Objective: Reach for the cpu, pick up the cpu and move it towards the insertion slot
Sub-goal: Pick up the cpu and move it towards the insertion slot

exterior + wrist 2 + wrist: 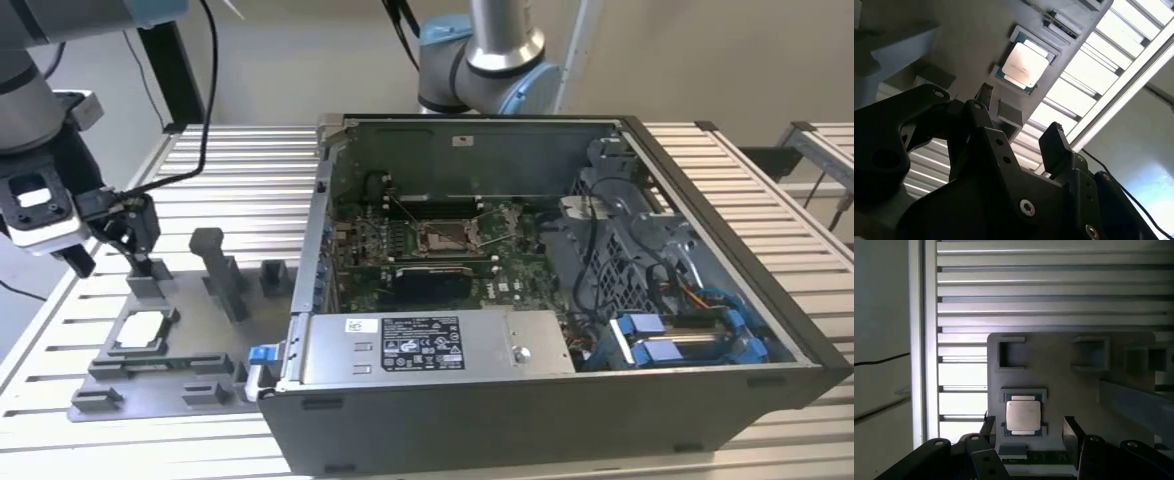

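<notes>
In the exterior view the arm (27, 80) runs off the top and left edges. The insertion slot (445, 236) inside the computer case (534, 410) is too small to show detail. In the first wrist view the lower edge cuts the tool (1029, 426).

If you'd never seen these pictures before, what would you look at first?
The big open computer case in the middle of the exterior view grabs the eye, with the shiny insertion slot showing inside. To the exterior view's left, the small silvery cpu lies in a grey fixture plate, and the open gripper hovers above it, holding nothing.
</notes>
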